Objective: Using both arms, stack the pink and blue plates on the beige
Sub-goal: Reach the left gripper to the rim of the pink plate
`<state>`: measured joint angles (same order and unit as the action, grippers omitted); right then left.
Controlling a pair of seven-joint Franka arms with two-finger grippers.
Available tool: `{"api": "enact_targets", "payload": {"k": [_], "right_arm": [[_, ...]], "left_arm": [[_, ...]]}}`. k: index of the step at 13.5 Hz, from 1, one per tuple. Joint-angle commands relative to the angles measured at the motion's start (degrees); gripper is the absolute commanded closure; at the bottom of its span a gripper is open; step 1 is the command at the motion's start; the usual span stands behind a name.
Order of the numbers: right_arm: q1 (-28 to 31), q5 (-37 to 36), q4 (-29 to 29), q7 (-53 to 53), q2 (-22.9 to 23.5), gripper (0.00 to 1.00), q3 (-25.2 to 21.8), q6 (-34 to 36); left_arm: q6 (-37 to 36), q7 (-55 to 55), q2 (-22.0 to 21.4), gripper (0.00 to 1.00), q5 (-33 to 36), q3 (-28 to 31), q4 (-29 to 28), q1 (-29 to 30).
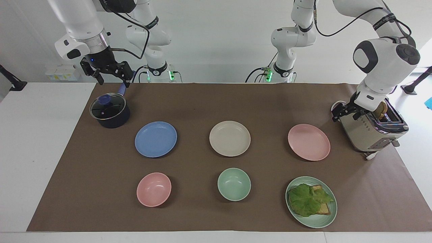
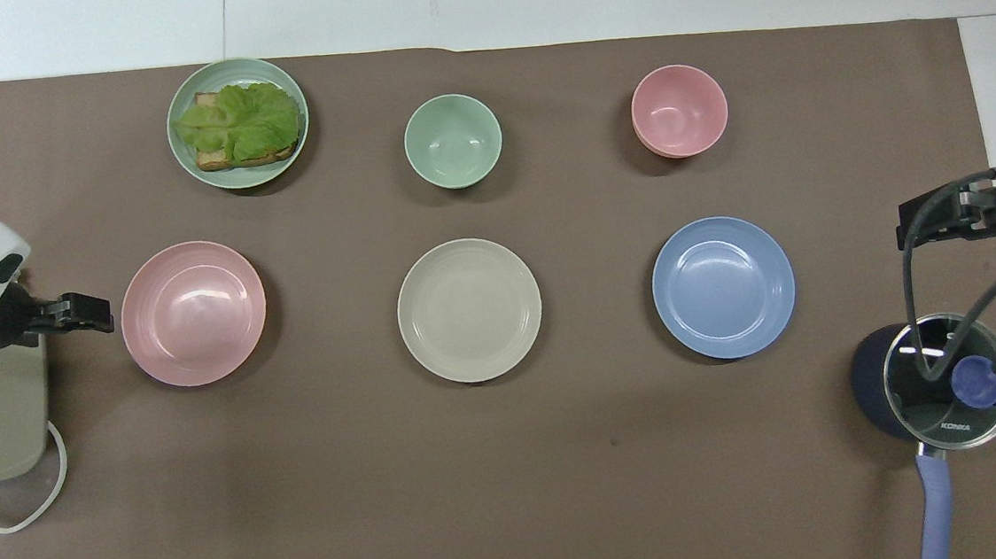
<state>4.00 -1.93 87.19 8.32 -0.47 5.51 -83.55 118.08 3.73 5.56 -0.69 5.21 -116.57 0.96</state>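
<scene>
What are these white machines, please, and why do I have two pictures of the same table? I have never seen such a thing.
They are two robot arms with black two-finger grippers. One picture faces the robots from across the table; the other looks down from above their own end, so the sides are swapped.

On the brown mat lie a blue plate, a beige plate and a pink plate in one row. Farther from the robots are a pink bowl, a green bowl and a green plate with lettuce and toast. A lidded pot and a toaster stand at the ends.

The left gripper hangs beside the toaster; the right gripper hangs above the pot. Both are open and hold nothing.
</scene>
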Motion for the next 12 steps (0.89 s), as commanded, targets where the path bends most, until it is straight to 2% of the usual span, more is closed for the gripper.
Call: {"api": "enact_targets", "payload": {"k": [1,3,8,12], "right_arm": [[0.7,-0.5,1.8,-1.9,-1.5,0.00,0.2,-1.0],[0.7,-0.5,1.8,-1.9,-1.5,0.00,0.3,-1.0],[0.7,-0.5,1.8,-1.9,-1.5,0.00,0.2,-1.0],[0.7,-0.5,1.8,-1.9,-1.5,0.00,0.3,-1.0]], "left_arm": [[6.5,-0.5,2.8,0.00,0.3,-0.3,-3.2,-0.1],[8.9,-1.0,4.8,0.00,0.3,-0.3,-3.4,0.2],[8.1,-15.1,3.6,0.00,-0.7,-0.4,-6.1,-0.2],[7.4,-16.9,3.0,0.75,-0.8,-0.4,-7.2,0.3]]}}
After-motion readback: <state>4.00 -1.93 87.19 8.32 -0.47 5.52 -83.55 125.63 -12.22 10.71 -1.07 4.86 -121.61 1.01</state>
